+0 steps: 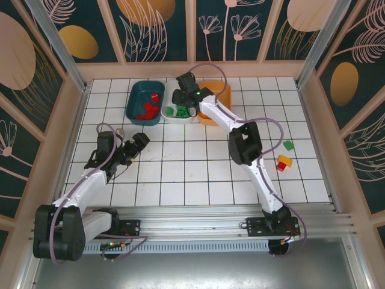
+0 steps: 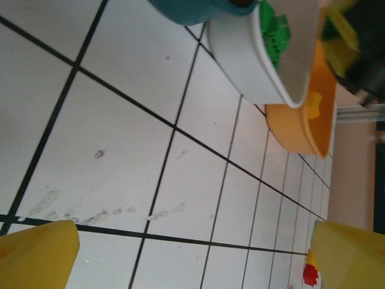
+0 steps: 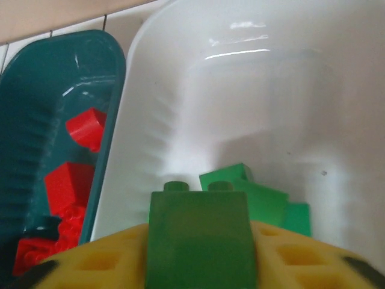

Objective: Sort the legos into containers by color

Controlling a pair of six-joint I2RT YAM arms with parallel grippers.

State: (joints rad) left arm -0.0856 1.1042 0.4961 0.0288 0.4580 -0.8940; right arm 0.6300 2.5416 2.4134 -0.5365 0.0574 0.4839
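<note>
Leftmost, left gripper (image 1: pixel 133 146) hangs wide open, empty, front-left of white tub (image 1: pixel 171 117): idle, likely keeping clear. Teal tub (image 1: pixel 139 90), just left of white tub, holds red bricks (image 1: pixel 144 109). Right gripper (image 1: pixel 183 96) hovers over white tub, green brick (image 3: pixel 198 241) at its fingers above sorted green bricks (image 3: pixel 264 201); colour match explains spot. Clamped or loose, cannot tell. Orange tub (image 1: pixel 222 96) just right of white tub. Well right of white tub, stray green piece (image 1: pixel 289 145) and red-yellow pair (image 1: pixel 283 162) lie on table, unsorted.

A white tabletop (image 1: pixel 180 174) ruled into squares by black lines, faintly smudged (image 2: pixel 102 214) on one tile, sits inside dark teal wall panels (image 1: pixel 156 30) with pale leaves and flowers, an aluminium rail (image 1: pixel 198 226) along its near edge.
</note>
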